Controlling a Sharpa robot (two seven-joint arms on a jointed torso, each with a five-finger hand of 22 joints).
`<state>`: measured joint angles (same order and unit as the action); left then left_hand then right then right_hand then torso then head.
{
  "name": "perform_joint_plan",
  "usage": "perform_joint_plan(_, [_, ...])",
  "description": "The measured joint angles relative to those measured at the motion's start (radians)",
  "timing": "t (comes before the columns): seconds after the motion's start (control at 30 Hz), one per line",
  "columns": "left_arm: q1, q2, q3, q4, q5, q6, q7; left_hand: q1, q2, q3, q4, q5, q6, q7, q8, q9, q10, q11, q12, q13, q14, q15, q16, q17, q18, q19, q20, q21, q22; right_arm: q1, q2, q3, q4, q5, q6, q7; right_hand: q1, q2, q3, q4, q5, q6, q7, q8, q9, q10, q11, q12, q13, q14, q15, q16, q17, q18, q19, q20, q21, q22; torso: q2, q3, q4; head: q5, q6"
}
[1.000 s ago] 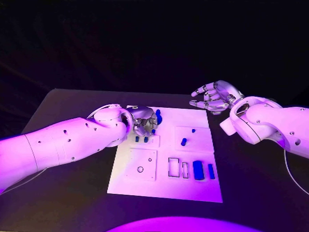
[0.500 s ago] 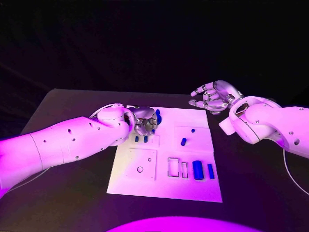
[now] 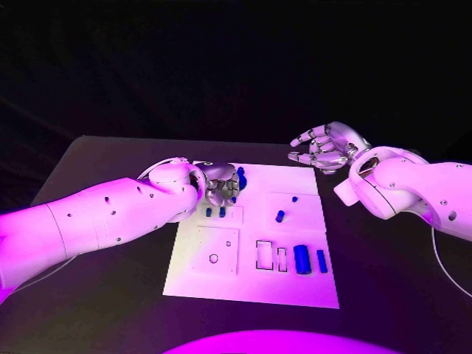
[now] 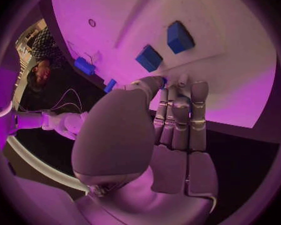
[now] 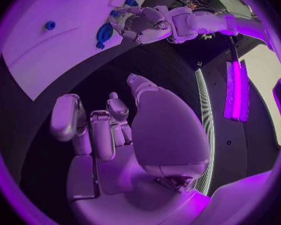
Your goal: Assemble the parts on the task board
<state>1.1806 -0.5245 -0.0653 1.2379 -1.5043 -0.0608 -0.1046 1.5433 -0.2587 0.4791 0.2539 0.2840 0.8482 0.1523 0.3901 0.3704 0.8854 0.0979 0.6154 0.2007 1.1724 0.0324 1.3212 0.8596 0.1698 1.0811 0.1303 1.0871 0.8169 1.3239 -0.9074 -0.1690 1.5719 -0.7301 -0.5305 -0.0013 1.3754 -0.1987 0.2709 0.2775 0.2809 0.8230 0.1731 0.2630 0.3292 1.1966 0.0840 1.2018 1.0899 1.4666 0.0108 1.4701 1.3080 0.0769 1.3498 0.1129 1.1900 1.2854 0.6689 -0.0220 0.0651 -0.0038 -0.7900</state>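
Note:
The white task board (image 3: 300, 284) lies in the middle of the black table. My left hand (image 3: 220, 189) hovers low over its far left corner, fingers together and thumb pressed across them. A sliver of a small blue part (image 4: 164, 79) shows pinched at the thumb tip. Two small blue parts (image 3: 216, 212) stand in the board just in front of that hand, seen close in the left wrist view as blue blocks (image 4: 149, 58). A larger blue part (image 3: 240, 177) sits beside the hand. My right hand (image 3: 324, 150) floats beyond the board's far right corner, fingers spread and curled, holding nothing.
More blue parts sit on the board: one (image 3: 281, 216) near the middle and two upright bars (image 3: 302, 259) at the near right, next to empty rectangular slots (image 3: 265, 254). A small ring hole (image 3: 214, 258) marks the near left plate. Bare black table (image 3: 98, 295) surrounds the board.
My left hand has crept slightly toward the board's far edge. The right hand and the parts on the board stay where they were.

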Motion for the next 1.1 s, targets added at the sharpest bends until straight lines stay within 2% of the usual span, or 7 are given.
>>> perform_joint_plan(0.47, [0.001, 0.002, 0.001, 0.000, 0.001, 0.009, -0.006, 0.000, 0.000, 0.007, -0.007, 0.000, 0.008, -0.006, -0.004, -0.003, 0.001, -0.001, -0.015, -0.008, 0.002, -0.002, 0.004, -0.016, 0.000, -0.004, -0.004, 0.000, -0.010, 0.000, 0.000, 0.000, 0.000, 0.000, -0.001, 0.000, 0.000, 0.000, 0.000, 0.000, 0.000, 0.000, 0.000, 0.000, 0.000, 0.000, 0.000, 0.000, 0.000, 0.000, 0.000, 0.000, 0.000, 0.000, 0.000, 0.000, 0.000, 0.000, -0.001, -0.0001, 0.0004, -0.002, -0.003])
perform_joint_plan(0.63, [0.002, 0.002, 0.002, 0.000, 0.001, 0.013, -0.006, -0.008, -0.008, 0.012, -0.012, 0.000, 0.008, -0.006, -0.012, -0.007, 0.002, -0.001, -0.040, -0.016, -0.011, 0.003, 0.004, -0.042, 0.000, -0.017, 0.002, -0.005, -0.014, 0.000, 0.000, 0.000, 0.000, 0.000, -0.001, 0.000, 0.000, 0.000, 0.000, 0.000, 0.000, 0.000, 0.000, 0.000, 0.000, 0.000, 0.000, 0.000, 0.000, 0.000, 0.000, 0.000, 0.000, 0.000, 0.000, 0.000, 0.000, 0.000, -0.001, -0.0004, 0.0003, -0.002, -0.003])
perform_joint_plan(1.1, [0.002, 0.005, 0.002, 0.002, 0.001, 0.017, -0.005, -0.008, -0.008, 0.022, -0.023, 0.000, 0.012, -0.002, -0.012, -0.008, 0.007, 0.004, -0.056, -0.027, -0.011, 0.003, 0.004, -0.043, 0.000, -0.017, 0.002, -0.005, -0.005, 0.000, 0.001, 0.000, 0.000, 0.000, -0.001, 0.000, 0.000, 0.000, 0.003, 0.003, 0.000, 0.000, 0.000, 0.000, -0.001, 0.000, 0.000, 0.000, 0.000, 0.000, 0.000, 0.000, 0.000, 0.000, 0.000, 0.000, -0.005, -0.002, -0.001, -0.0004, 0.0003, -0.003, -0.002])
